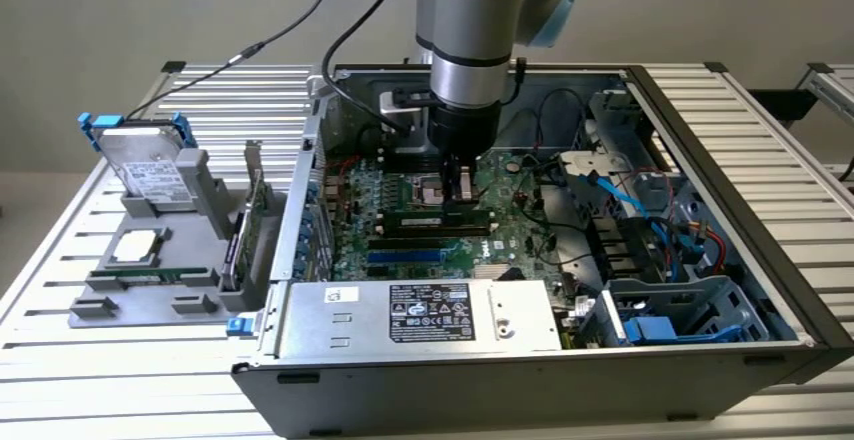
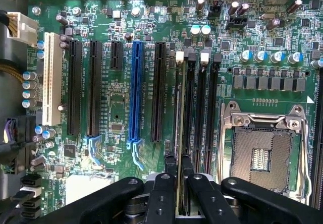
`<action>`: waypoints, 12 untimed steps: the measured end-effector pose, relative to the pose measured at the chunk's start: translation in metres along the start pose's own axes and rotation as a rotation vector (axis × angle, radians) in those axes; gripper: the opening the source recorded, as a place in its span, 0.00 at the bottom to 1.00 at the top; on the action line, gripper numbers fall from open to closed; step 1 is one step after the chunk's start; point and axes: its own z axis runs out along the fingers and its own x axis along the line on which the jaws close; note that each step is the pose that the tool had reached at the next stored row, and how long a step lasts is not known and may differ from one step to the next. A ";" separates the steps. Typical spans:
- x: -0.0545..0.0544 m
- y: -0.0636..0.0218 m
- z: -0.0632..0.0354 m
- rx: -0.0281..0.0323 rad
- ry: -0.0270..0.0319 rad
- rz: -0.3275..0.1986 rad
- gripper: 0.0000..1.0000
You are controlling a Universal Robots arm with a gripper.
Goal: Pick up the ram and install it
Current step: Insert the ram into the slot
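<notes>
In the wrist view the ram [image 2: 179,113], a thin green stick, shows edge-on. It runs in line with the memory slot that ends in a white latch [image 2: 179,57]. My gripper [image 2: 180,178] is shut on the ram near one end, a black finger [image 2: 169,183] pressing each side. In the exterior view the gripper [image 1: 461,192] hangs straight down inside the open computer case [image 1: 747,160]. The ram [image 1: 430,222] lies lengthwise on the motherboard just under the fingers. I cannot tell whether it is fully seated in the slot.
Beside the memory slots sits the open CPU socket [image 2: 262,151]; on the other side are black expansion slots, a blue one [image 2: 136,93] and a white one [image 2: 49,77]. The power supply [image 1: 427,315] blocks the case front, cables [image 1: 654,220] crowd the exterior view's right, and a parts fixture [image 1: 147,250] stands outside left.
</notes>
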 end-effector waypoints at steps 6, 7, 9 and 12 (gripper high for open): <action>-0.001 -0.0001 0.0009 -0.0001 0.0000 0.001 0.15; -0.001 -0.0002 0.0012 -0.0002 0.0000 0.002 0.15; -0.001 -0.0002 0.0018 -0.0002 0.0000 0.002 0.15; -0.001 -0.0004 0.0022 -0.0004 0.0002 0.002 0.15</action>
